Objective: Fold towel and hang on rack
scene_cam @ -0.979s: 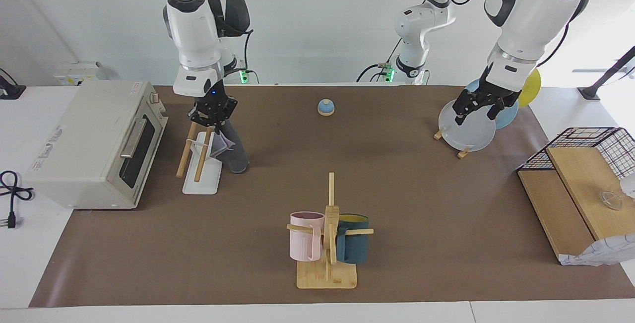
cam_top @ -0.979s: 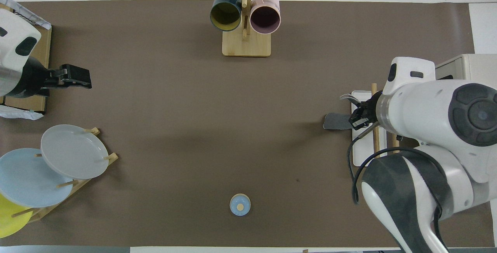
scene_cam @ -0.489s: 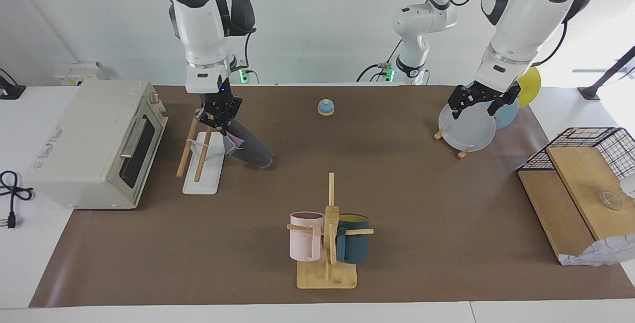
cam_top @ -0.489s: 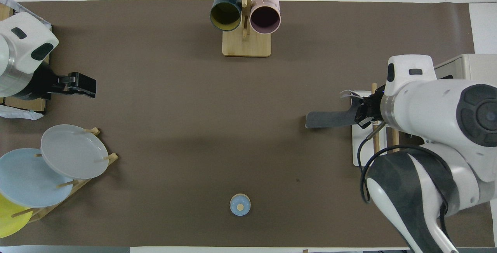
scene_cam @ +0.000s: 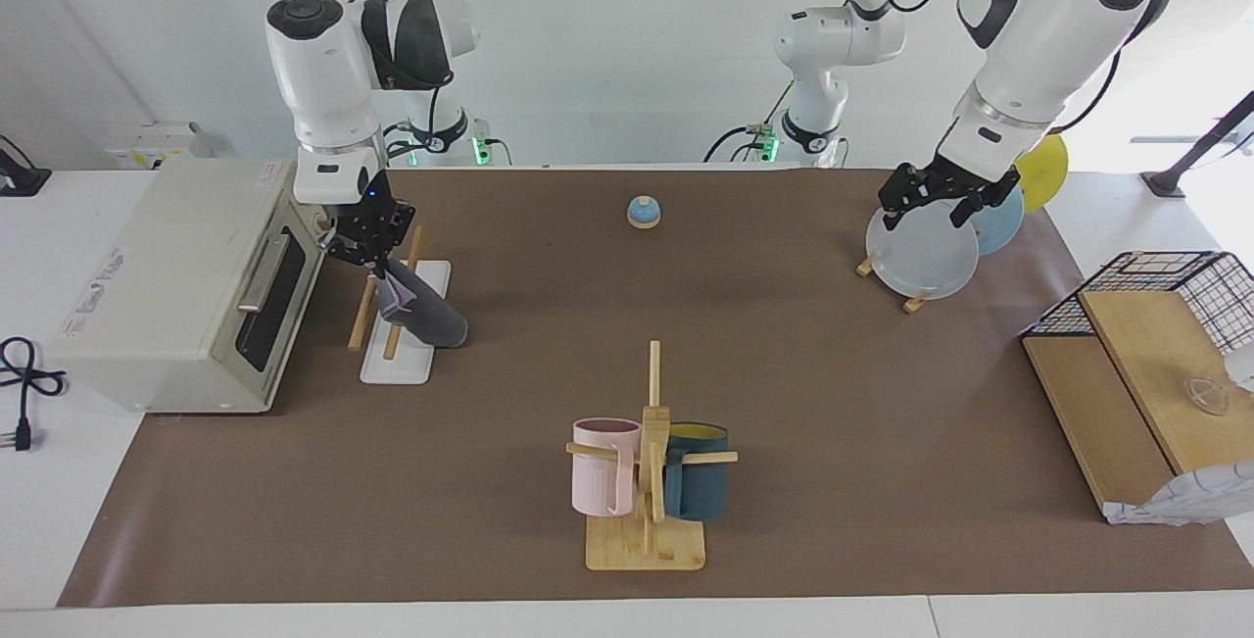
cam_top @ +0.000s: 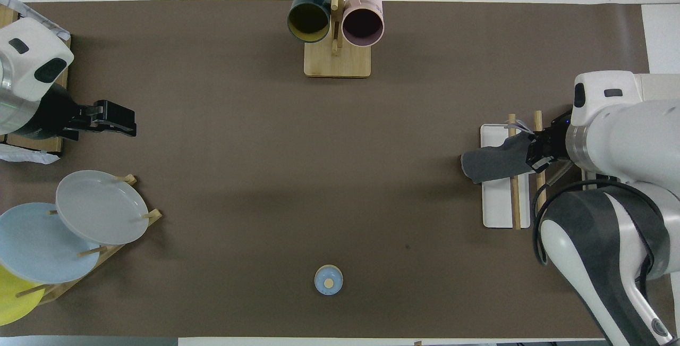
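The towel (scene_cam: 423, 313) hangs folded, dark grey face out with a sliver of purple by the grip, draped across the rack (scene_cam: 397, 364) at the right arm's end of the table, its loose end sagging past the rods toward the table's middle. The right gripper (scene_cam: 370, 244) is over the rack beside the toaster oven (scene_cam: 186, 285), fingers clamped on the towel's upper edge. The left gripper (scene_cam: 931, 202) waits over the plate stand (scene_cam: 916, 256), its fingers apart and holding nothing
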